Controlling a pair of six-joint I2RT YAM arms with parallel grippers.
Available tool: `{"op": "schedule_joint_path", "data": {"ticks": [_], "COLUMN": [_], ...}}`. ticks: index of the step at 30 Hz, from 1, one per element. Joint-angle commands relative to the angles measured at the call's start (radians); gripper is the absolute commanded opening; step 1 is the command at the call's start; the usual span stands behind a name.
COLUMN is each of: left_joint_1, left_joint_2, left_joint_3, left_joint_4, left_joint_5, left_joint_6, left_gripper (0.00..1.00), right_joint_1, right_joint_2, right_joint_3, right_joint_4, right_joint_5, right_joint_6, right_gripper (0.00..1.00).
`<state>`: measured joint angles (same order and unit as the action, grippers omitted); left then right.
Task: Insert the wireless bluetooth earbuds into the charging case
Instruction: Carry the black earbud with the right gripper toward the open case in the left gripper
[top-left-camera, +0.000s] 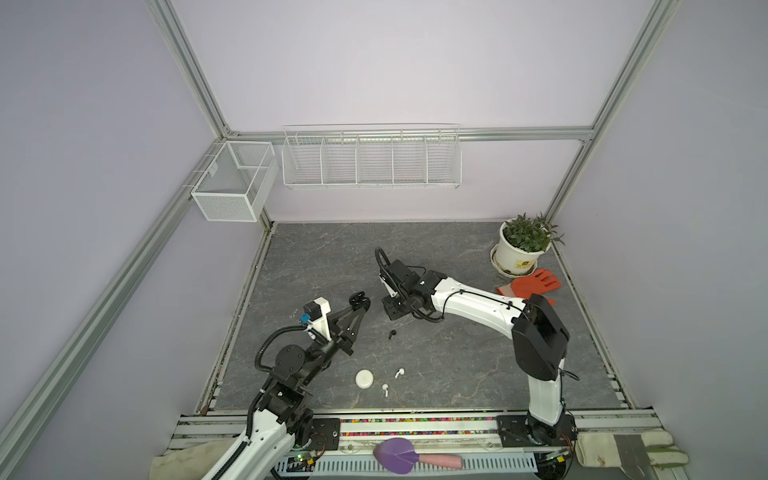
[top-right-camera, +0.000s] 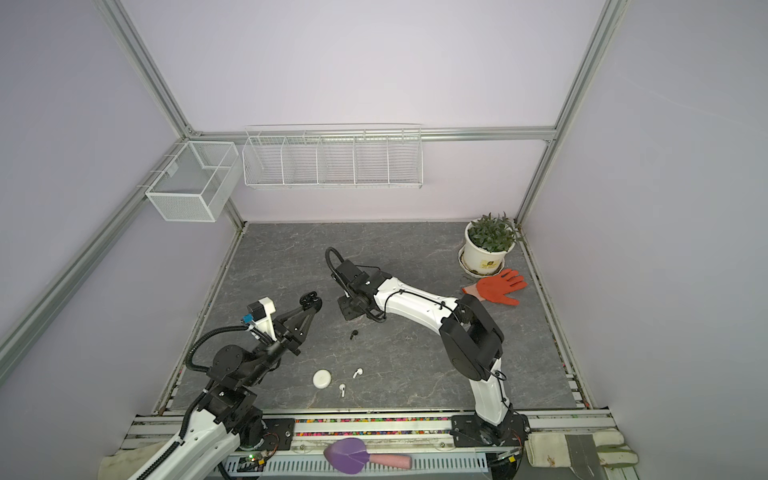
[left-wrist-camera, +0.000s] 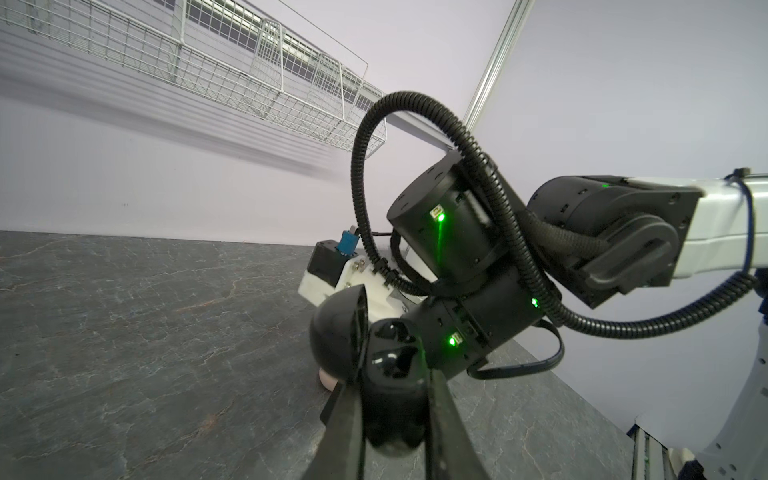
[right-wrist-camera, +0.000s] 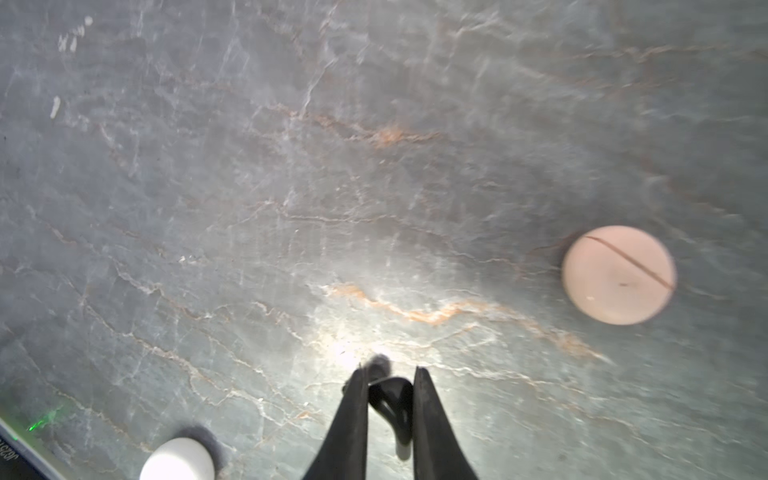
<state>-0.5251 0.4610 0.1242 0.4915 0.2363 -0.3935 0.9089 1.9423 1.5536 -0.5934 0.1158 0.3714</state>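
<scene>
The right hand (right-wrist-camera: 390, 372) pinches a black earbud (right-wrist-camera: 390, 401) over the worktop (right-wrist-camera: 291, 187); the left hand (left-wrist-camera: 390, 384) clamps the open black case (left-wrist-camera: 386, 357) nearby. Skewed in that pinch, the earbud may twist free or miss its socket.

Grey veined table (top-left-camera: 457, 353); white case (top-left-camera: 365, 379), pink case (right-wrist-camera: 619, 274), black case (left-wrist-camera: 392, 395), black earbud (right-wrist-camera: 390, 401)

The tabletop (top-left-camera: 332, 257) lies open at back left. A potted plant (top-left-camera: 524, 245) and orange glove (top-left-camera: 536, 284) block the far right corner. A white case (top-left-camera: 365, 379) and white earbuds (top-left-camera: 400, 372) dot the front.
</scene>
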Motion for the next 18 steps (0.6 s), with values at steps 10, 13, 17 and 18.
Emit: {"op": "schedule_joint_path", "data": {"ticks": [10, 13, 17, 18], "left_joint_1": [-0.004, -0.004, -0.005, -0.005], "left_joint_2": [0.309, 0.375, 0.437, 0.451], "left_joint_3": [0.031, 0.059, 0.066, 0.103], "left_joint_4": [0.352, 0.393, 0.454, 0.469], "left_joint_5": [0.141, 0.188, 0.208, 0.203], "left_joint_6": [0.088, 0.117, 0.134, 0.136], "left_gripper": [0.00, 0.00, 0.00, 0.00], "right_joint_1": [-0.041, -0.040, -0.025, -0.017], "right_joint_2": [-0.270, -0.336, -0.417, -0.435], "right_joint_3": [-0.110, -0.112, -0.121, -0.125], "right_joint_4": [0.111, 0.129, 0.185, 0.203], "right_joint_5": [0.139, 0.152, 0.131, 0.127], "right_joint_6": [-0.093, -0.100, -0.097, -0.097], "right_gripper": [0.10, 0.08, 0.07, 0.07]}}
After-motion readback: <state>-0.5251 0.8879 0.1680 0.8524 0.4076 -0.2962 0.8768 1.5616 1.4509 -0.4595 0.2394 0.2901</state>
